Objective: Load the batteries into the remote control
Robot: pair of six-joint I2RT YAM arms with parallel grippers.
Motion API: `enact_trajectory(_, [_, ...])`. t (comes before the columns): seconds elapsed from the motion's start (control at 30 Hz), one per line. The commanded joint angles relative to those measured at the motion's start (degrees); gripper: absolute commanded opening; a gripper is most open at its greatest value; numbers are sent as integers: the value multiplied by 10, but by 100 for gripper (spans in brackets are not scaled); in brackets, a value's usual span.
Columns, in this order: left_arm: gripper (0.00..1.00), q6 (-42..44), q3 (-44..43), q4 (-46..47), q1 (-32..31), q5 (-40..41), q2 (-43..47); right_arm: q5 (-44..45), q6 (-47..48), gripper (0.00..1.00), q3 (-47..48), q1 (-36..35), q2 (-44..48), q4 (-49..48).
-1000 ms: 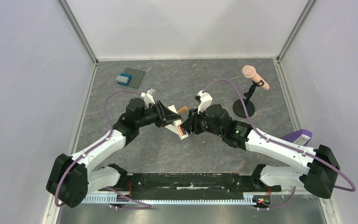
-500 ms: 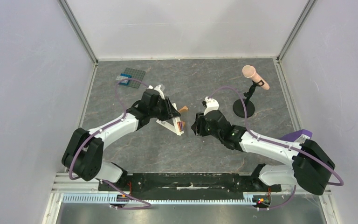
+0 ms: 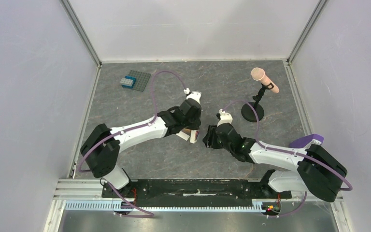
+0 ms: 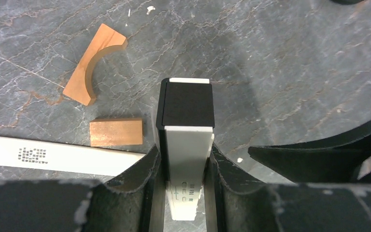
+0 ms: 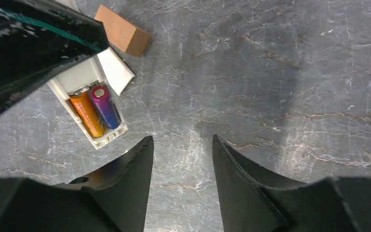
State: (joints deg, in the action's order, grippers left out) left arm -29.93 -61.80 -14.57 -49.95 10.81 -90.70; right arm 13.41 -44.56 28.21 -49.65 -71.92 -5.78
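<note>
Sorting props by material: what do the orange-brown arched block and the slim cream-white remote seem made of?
The orange-brown arched block looks like matte wood: faint grain shows. The slim cream-white remote control is probably smooth moulded plastic: even surface, printed marks.

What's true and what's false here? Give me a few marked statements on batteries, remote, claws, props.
1. Both batteries sit in the recess of the remote control. True.
2. The right claw grips a battery. False: it is open and empty.
3. The left claw is shut on the remote control. True.
4. The microphone has fallen off its stand. False: it rests in the stand's clip.
</note>
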Motion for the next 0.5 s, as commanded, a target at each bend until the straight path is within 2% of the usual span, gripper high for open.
enact_trajectory(0.0, [2, 47, -48, -36, -35, 138, -33, 17, -29, 52, -9, 1, 3, -35])
enact_trajectory(0.33, [2, 63, -78, -47, -60, 198, -67, 12, -43, 70, -20, 1, -8, -58])
enact_trajectory(0.47, [2, 88, -93, -59, -81, 232, -76, 9, -62, 71, -38, 1, -12, -84])
